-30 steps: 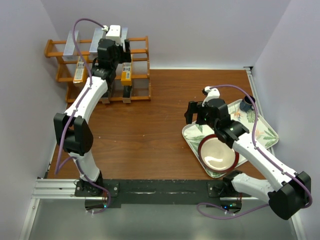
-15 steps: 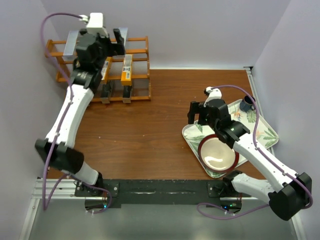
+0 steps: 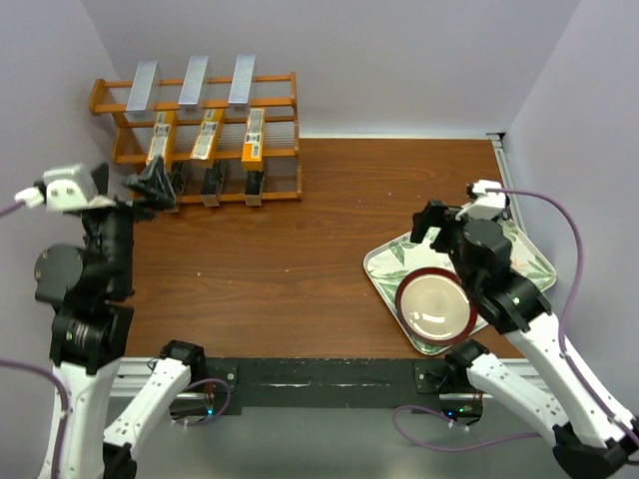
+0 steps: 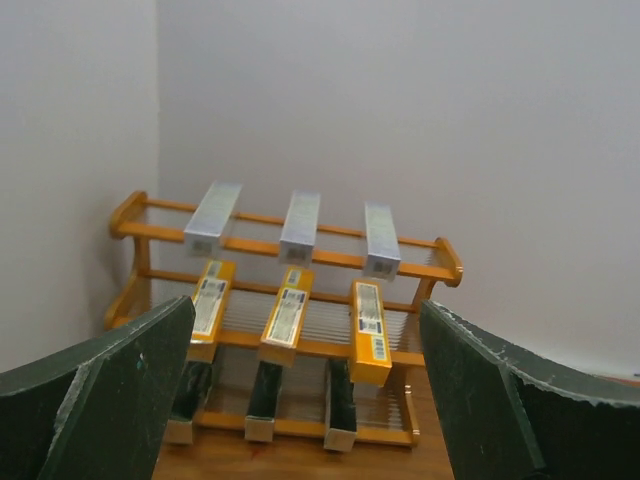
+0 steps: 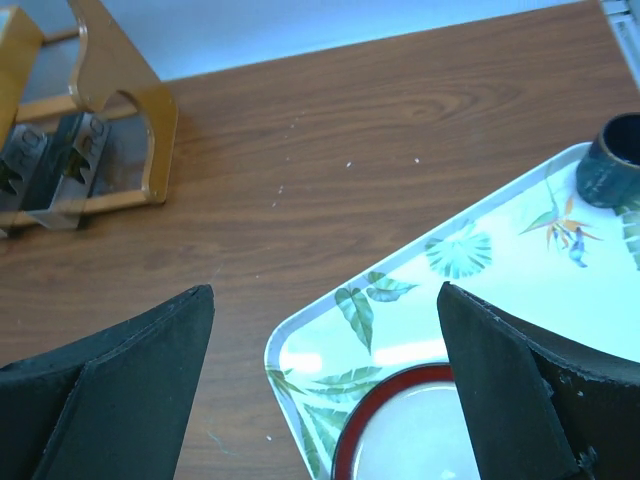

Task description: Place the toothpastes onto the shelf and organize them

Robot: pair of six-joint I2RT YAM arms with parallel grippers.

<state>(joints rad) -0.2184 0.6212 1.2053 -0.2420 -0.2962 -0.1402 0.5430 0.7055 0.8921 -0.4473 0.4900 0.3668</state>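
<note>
The orange-brown shelf [image 3: 220,103] stands at the far left and holds all nine toothpastes. Three silver-grey cartons [image 3: 195,80] lie on the top tier, three orange ones [image 3: 207,135] on the middle tier, three black ones [image 3: 254,187] on the bottom tier. The left wrist view shows the same rows: silver [image 4: 300,225], orange [image 4: 285,310], black [image 4: 264,390]. My left gripper [image 3: 150,185] [image 4: 305,303] is open and empty, back from the shelf's front. My right gripper [image 3: 439,222] [image 5: 325,290] is open and empty above the tray's left side.
A leaf-patterned tray [image 3: 384,264] [image 5: 400,300] lies at the right with a red-rimmed plate [image 3: 434,307] [image 5: 420,430] and a dark cup [image 5: 615,160] on it. The shelf's right end [image 5: 150,130] shows in the right wrist view. Walls close in left, back and right.
My left arm has pulled away from the shelf, back toward the near left. My right arm has drawn back and to the right over the tray. The cartons have not moved.
</note>
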